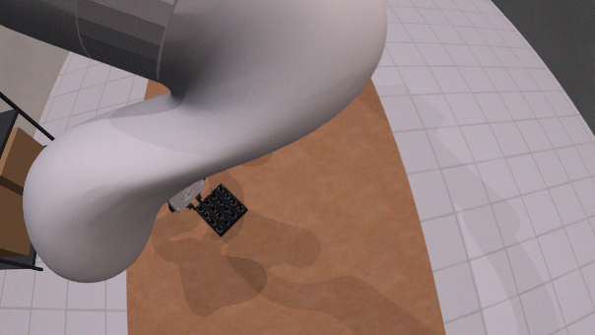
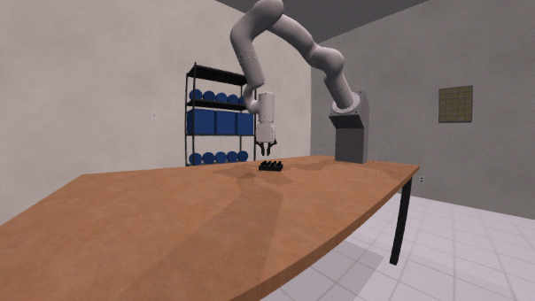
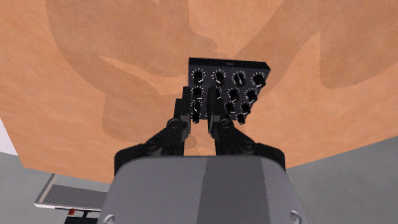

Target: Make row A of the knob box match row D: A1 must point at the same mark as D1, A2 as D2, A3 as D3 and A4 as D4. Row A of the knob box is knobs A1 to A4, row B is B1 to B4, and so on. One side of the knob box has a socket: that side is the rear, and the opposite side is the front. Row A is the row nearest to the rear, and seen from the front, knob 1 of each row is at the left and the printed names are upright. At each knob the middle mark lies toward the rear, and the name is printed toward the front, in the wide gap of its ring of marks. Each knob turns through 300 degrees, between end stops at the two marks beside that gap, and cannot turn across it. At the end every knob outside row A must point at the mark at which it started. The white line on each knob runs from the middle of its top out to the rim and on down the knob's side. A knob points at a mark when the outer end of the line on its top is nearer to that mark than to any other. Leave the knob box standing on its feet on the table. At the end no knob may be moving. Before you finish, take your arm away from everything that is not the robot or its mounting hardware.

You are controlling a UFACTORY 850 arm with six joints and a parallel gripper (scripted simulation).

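Observation:
The black knob box (image 1: 243,210) (image 2: 270,168) (image 3: 210,63) stands on the table. In the wrist view a small grey mark, perhaps the socket, shows on its far side wall. The row nearest that wall shows four knobs: the leftmost (image 3: 198,76), a second (image 3: 218,77), a third (image 3: 239,78) with a slanted white line, and the rightmost (image 3: 258,79). Exact marks are too small to read. My gripper (image 2: 266,154) (image 3: 199,96) is slightly open, with nothing between its fingers, and hangs above the box. Its fingers hide some knobs of the nearer rows.
The brown table top (image 1: 345,222) (image 2: 155,221) (image 3: 140,30) lies around the box. The arm covers much of the top view. A shelf (image 2: 220,106) with blue containers stands behind the table. The arm's base (image 2: 352,142) stands at the table's far end.

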